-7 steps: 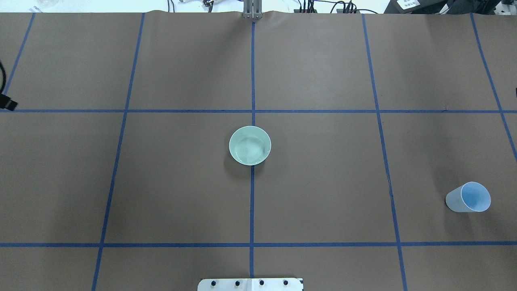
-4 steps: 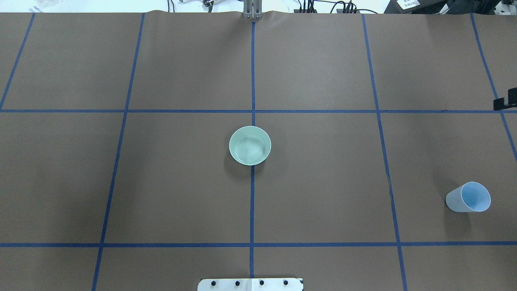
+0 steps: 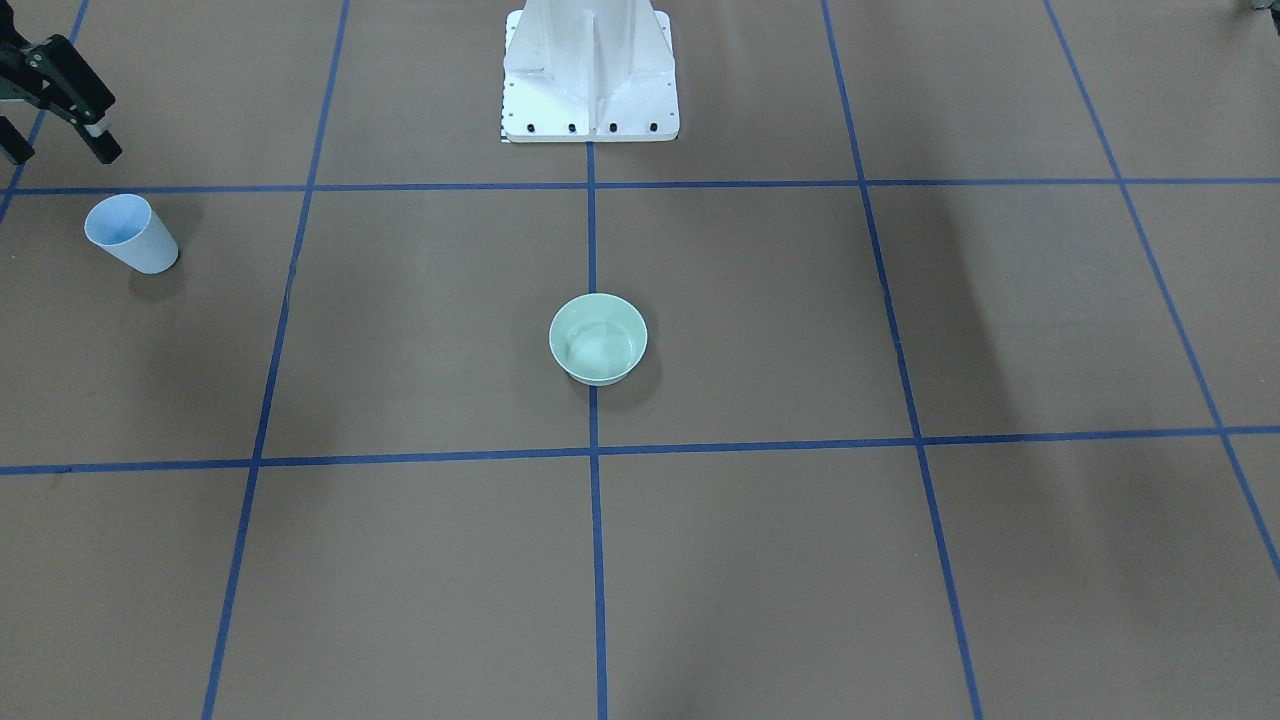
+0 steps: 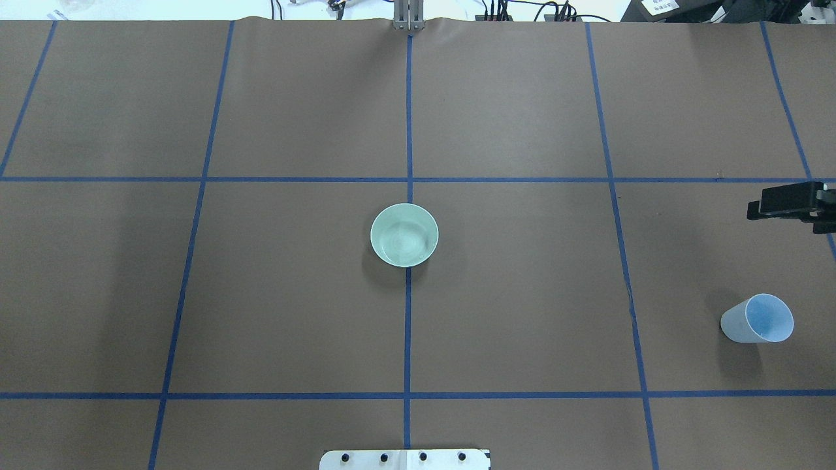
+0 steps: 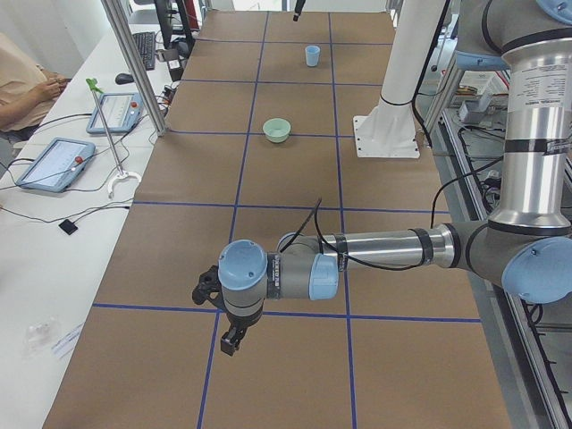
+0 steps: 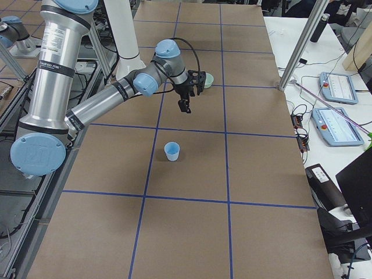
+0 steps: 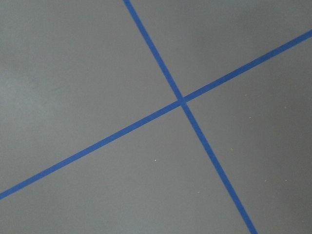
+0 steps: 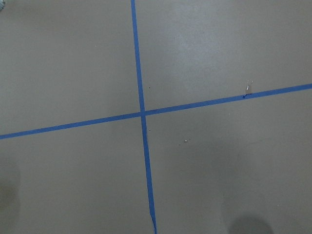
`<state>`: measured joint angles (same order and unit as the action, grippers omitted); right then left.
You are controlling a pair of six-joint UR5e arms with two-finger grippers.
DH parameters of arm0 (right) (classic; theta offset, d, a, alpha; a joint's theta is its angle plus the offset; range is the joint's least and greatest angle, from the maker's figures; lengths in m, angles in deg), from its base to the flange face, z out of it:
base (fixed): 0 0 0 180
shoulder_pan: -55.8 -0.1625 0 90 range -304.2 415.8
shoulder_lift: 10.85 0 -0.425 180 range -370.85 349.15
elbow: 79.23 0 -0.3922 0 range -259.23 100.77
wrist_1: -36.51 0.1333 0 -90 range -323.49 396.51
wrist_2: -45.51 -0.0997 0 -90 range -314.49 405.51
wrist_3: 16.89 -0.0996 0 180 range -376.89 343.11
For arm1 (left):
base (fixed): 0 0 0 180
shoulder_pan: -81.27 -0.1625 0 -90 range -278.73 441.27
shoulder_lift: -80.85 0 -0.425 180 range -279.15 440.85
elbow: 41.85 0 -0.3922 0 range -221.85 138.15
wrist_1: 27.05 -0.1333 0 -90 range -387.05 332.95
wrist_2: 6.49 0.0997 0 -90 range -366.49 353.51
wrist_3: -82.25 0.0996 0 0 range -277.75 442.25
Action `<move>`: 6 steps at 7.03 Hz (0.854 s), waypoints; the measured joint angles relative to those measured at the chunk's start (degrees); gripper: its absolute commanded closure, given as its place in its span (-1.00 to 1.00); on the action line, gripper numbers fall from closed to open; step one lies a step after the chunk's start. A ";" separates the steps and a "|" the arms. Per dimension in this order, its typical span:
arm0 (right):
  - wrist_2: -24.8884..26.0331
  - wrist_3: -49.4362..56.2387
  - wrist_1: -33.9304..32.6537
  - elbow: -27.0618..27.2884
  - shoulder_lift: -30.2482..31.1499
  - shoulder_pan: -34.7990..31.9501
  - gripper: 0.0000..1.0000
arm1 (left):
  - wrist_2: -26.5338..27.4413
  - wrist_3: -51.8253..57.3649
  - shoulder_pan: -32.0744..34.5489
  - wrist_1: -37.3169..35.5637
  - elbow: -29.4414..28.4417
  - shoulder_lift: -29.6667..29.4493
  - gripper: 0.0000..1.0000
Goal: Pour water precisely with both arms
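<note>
A pale green bowl (image 4: 404, 235) stands at the table's middle, also in the front view (image 3: 598, 339). No water shows on its bottom. A pale blue cup (image 4: 757, 318) stands upright at the right, near the robot's side (image 3: 130, 233). My right gripper (image 3: 62, 152) is open and empty, hovering beyond the cup and apart from it; one finger (image 4: 784, 199) enters the overhead view's right edge. My left gripper (image 5: 217, 317) shows only in the exterior left view, far from both vessels; it is open.
The white pedestal base (image 3: 590, 75) stands at the robot's edge of the table. Blue tape lines (image 4: 408, 130) grid the brown cover. Tablets (image 5: 54, 163) and a metal post (image 5: 134, 67) are on the operators' side table.
The left gripper's tip has left the overhead view's left edge. The right gripper has come in from the right edge, moving leftward and nearer the robot's side. Bowl and cup have not moved.
</note>
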<state>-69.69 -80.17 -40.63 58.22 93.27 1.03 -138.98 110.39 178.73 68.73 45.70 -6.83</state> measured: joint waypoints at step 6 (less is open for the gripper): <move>10.28 6.96 0.85 -2.31 3.43 11.64 -1.00 | -0.35 -0.12 0.75 0.13 -0.42 1.07 -1.00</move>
<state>-59.40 -73.22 -39.78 55.91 96.70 12.67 -139.33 110.27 179.48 68.85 45.27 -5.76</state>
